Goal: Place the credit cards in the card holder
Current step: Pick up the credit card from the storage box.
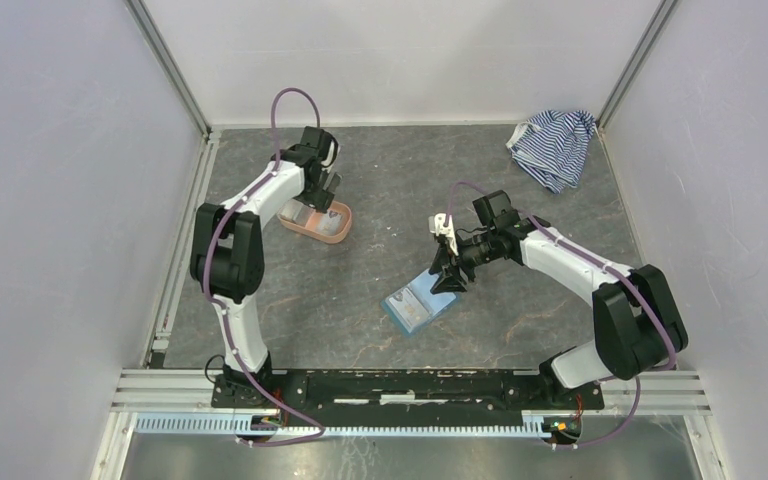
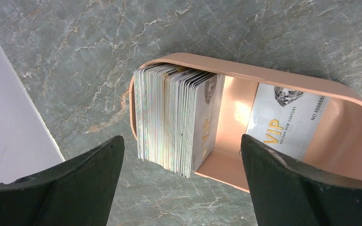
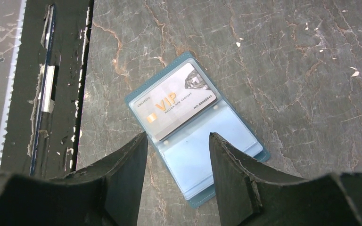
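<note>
The teal card holder (image 1: 418,305) lies open and flat on the table in front of the right arm. In the right wrist view (image 3: 198,136) one grey VIP card (image 3: 176,101) sits in its clear sleeve; the light blue half (image 3: 207,162) has no card. My right gripper (image 1: 449,272) hovers open and empty above the holder's far half. A stack of whitish credit cards (image 2: 176,117) stands on edge in the salmon-pink tray (image 2: 235,106), with one loose card (image 2: 287,117) leaning inside. My left gripper (image 2: 183,160) is open and empty above the tray's edge (image 1: 312,200).
A blue-and-white striped cloth (image 1: 554,146) lies crumpled at the back right corner. The black base rail (image 1: 400,385) runs along the near edge and shows in the right wrist view (image 3: 52,84). White walls close in the left, back and right sides.
</note>
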You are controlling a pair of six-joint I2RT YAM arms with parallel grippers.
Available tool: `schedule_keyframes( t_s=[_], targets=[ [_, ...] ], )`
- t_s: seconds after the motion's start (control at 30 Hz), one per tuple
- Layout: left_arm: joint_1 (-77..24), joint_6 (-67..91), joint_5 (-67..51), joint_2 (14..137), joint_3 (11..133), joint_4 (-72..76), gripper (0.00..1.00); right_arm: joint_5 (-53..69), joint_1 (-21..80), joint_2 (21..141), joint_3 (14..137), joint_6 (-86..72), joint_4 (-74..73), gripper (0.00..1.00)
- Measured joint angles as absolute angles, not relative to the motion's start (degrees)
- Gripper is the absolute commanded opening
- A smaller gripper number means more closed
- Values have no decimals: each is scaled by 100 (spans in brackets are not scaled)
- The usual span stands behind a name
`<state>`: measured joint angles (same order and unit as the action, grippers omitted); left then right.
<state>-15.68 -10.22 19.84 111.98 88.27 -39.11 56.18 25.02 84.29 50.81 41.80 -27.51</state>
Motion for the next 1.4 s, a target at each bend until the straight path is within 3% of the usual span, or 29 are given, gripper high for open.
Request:
schedule_keyframes(
  t_s=[0.23,0.47,0.87,1.4],
  targets=[
    [-1688,-1020,2394,11198,8639,-3627,100,5660,2502,8436,5089,4235,-2821,57],
    [-1673,-1028,2711,11214,8593,-3496,85,5673,2502,8440,5089,4261,-2847,57],
    [-1673,-1031,2847,11397,8586,-3413,85,5675,2502,8449,5094,4298,-2888,57],
    [-1669,-1031,2985,11572,8586,-3415,68,5677,2502,8453,5131,4344,-2950,57]
  ],
)
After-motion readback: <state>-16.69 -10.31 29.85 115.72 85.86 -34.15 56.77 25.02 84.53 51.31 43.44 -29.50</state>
